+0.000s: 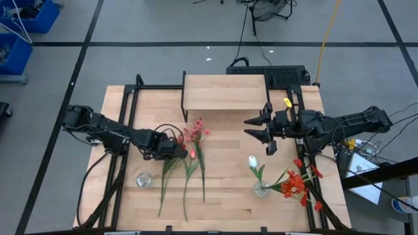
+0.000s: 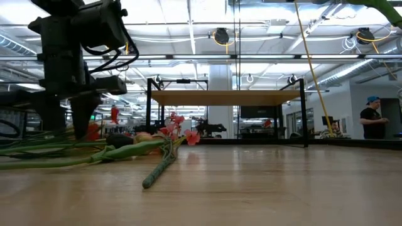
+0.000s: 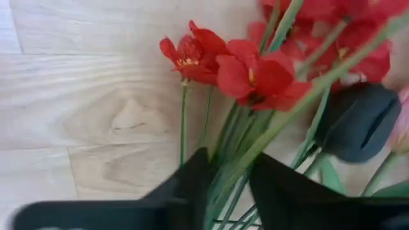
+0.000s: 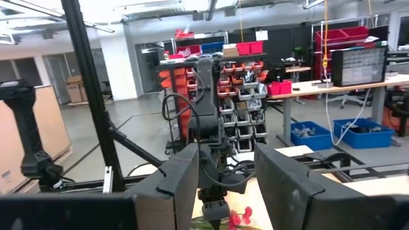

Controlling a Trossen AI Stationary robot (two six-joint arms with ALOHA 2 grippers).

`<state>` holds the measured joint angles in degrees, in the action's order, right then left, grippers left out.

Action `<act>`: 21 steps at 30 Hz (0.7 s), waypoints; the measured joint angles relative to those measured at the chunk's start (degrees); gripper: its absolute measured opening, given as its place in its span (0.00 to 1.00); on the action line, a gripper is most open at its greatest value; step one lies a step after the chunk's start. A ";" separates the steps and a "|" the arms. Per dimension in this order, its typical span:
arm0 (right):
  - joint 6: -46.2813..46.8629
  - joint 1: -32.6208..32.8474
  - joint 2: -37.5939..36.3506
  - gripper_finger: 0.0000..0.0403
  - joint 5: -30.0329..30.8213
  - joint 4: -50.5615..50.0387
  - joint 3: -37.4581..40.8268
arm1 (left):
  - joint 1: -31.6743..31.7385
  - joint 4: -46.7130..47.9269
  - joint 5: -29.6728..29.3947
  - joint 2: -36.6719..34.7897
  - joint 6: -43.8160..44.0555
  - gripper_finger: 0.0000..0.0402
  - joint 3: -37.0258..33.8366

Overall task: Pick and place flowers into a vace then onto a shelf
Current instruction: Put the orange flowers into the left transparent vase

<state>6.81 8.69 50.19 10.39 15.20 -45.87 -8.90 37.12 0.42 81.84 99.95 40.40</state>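
Observation:
Several loose flowers (image 1: 192, 140) lie flat on the tabletop in front of the shelf (image 1: 224, 91), red blossoms toward it, long green stems toward the near edge. My left gripper (image 1: 185, 151) stands over them, pointing down, closing on a bundle of stems. A glass vase (image 1: 261, 189) near the right side holds a white bud (image 1: 253, 160) and red flowers (image 1: 297, 183). An empty glass vase (image 1: 144, 179) stands near the left. My right gripper (image 1: 257, 128) hangs open above the table by the shelf's right end, touching nothing. My left gripper (image 3: 230, 185) is closing on several green stems (image 3: 233, 169) between its two fingers (image 3: 185, 185), just below the red blossoms (image 3: 249, 64). It comes from above, pointing down (image 2: 81, 129), with the fingers across the stems. The stems (image 2: 63, 157) still lie along the tabletop.
The shelf (image 2: 226, 97) stands on thin black legs at the table's far middle. Black frame rails run along the table's left and right sides. Loose flowers lie between the two vases. A person (image 2: 374, 119) stands in the room beyond the table.

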 joint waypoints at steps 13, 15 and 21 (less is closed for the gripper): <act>0.00 -1.23 0.00 0.36 -0.02 -0.02 0.00 | -0.25 -3.65 -4.60 -2.94 -2.89 0.02 2.36; 0.00 -1.24 0.00 0.36 -0.02 0.07 0.00 | -0.62 -2.60 -7.25 -4.23 -4.24 0.02 4.20; -0.23 -1.22 0.00 0.36 -0.02 0.07 0.00 | -1.96 3.84 -18.15 -7.57 -9.98 0.03 12.63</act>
<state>6.57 7.46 50.19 10.37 15.27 -45.87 -10.86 40.96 -17.74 74.27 89.97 53.03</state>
